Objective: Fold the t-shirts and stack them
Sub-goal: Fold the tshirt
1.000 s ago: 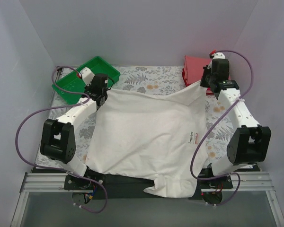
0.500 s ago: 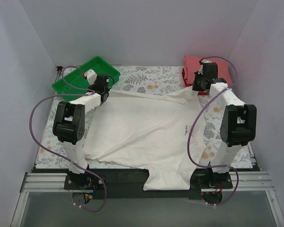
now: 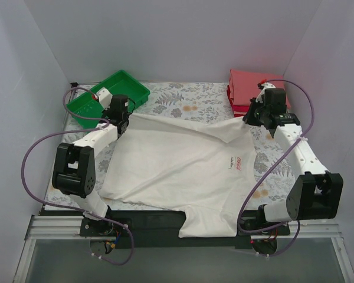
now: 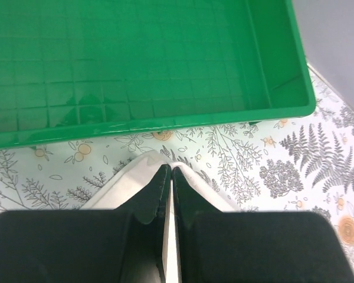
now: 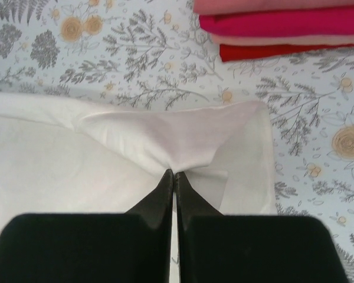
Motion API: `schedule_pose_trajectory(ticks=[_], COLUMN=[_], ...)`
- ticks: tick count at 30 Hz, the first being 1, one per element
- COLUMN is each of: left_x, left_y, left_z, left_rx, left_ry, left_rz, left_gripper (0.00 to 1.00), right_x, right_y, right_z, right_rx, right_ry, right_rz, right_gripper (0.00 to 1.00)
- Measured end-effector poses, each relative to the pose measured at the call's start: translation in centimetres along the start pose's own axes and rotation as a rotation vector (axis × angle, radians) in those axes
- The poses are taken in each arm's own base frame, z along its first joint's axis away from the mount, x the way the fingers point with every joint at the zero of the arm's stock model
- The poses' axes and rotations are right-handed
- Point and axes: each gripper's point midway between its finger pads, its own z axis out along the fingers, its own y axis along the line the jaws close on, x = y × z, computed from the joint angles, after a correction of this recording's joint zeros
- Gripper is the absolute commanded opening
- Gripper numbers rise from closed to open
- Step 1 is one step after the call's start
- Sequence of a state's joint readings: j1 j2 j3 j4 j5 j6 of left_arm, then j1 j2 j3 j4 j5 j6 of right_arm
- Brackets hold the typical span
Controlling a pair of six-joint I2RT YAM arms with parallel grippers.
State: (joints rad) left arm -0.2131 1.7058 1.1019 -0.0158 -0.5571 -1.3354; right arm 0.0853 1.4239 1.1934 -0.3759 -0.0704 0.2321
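Starting from the near edge: part of the white t-shirt (image 3: 183, 171) drooped over the table's front rail at about 6 o'clock, between the two arm bases. The rest lay spread across the floral tablecloth (image 3: 189, 94), plain side up, with just a small red print (image 3: 236, 160) toward 3 o'clock. My guess is it was being pulled flat so the first fold had a clean start – a few soft creases ran across the far part, so it wasn't perfect.

Further out, each arm had a far corner. The left gripper (image 4: 170, 171) at roughly 10 o'clock had its fingers pressed fully together, with a thin edge of white cloth pinched between them. The right gripper (image 5: 173, 174) at about 2 o'clock was the same, clamped tight on a bunched bit of fabric that puckered up right at the tips. Holding both corners apart like that looked like the way to keep the far edge taut.

Beyond those, the green tray (image 3: 109, 94) sat at the far left around 11 o'clock, just past the left fingertips, with nothing in the part I could see. The stack of folded t-shirts (image 5: 283, 26) – pink, red and cream layers – waited at 1 o'clock, near the right gripper but not touching the white tee. Presumably that's where this one ends up.
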Motion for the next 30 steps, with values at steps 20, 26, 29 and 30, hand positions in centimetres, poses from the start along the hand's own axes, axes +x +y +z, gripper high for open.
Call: schedule_pose_trajectory(ticks=[20, 26, 29, 30], left_x=[-0.2, 0.4, 1.3, 1.6], left_y=[3.3, 4.3, 5.3, 5.7], left_z=[-4.0, -4.5, -4.8, -4.9], left_rx=[-0.01, -0.037, -0.065, -0.077], left_ry=[0.031, 0.058, 0.081, 0.092], left_rz=[-0.01, 0.009, 0.021, 0.028], left_gripper=[0.0, 0.0, 0.0, 0.0], right_x=[10.5, 12.4, 13.8, 14.3], right_y=[3.0, 3.9, 4.0, 3.9], right_z=[-9.2, -11.1, -11.4, -11.3], right_rx=[-0.204, -0.261, -0.273, -0.272], right_ry=[0.08, 0.09, 0.117, 0.129], right_rz=[0.101, 0.145, 0.17, 0.177], right_gripper=[0.02, 0.02, 0.03, 0.03])
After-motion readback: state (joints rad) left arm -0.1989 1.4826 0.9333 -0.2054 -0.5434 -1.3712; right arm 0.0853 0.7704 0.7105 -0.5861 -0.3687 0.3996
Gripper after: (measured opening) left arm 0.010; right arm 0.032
